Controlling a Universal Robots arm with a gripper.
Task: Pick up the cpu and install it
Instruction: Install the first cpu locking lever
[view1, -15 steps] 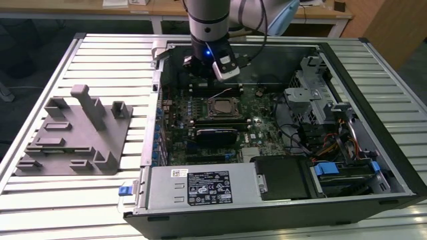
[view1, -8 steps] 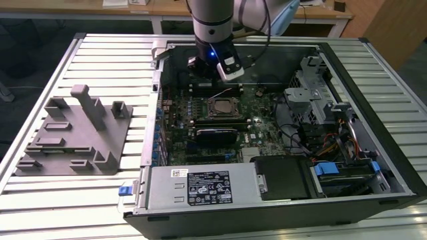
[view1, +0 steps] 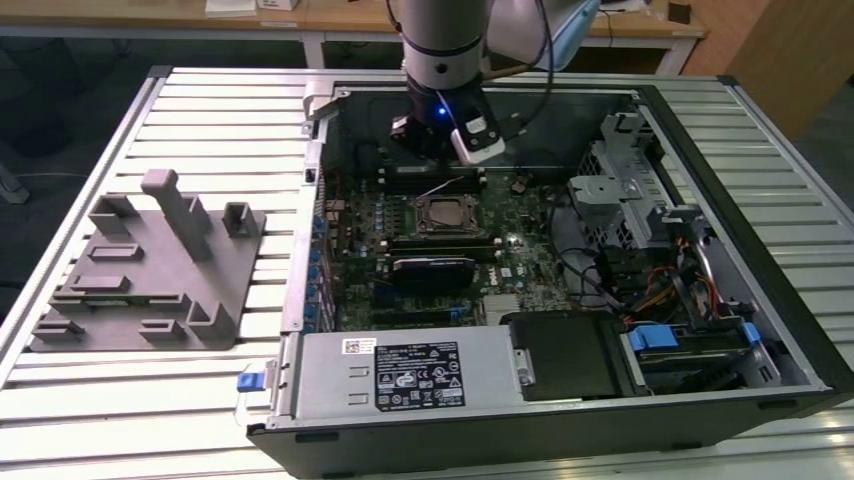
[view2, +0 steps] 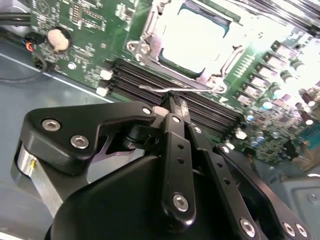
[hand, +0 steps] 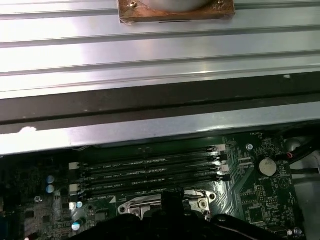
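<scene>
We are seeing the open computer case (view1: 747, 130) lying on a slatted metal table (view1: 147, 400). The cpu (view2: 192, 37) is sitting in its socket; the gripper (view2: 172, 100), jaws together, is hovering just beside it.

This looks like a robotics lab or test workshop. An open desktop computer case (view1: 561, 290) lies on its side on a ribbed aluminium-profile table (view1: 200, 110), with a grey moulded parts fixture (view1: 147, 270) at its 9 o'clock. At 12 o'clock stand wooden workbenches (view1: 320, 20) over a dark floor (view1: 54, 110), and 1 industrial robot arm (view1: 443, 45) reaches into the case.
</scene>
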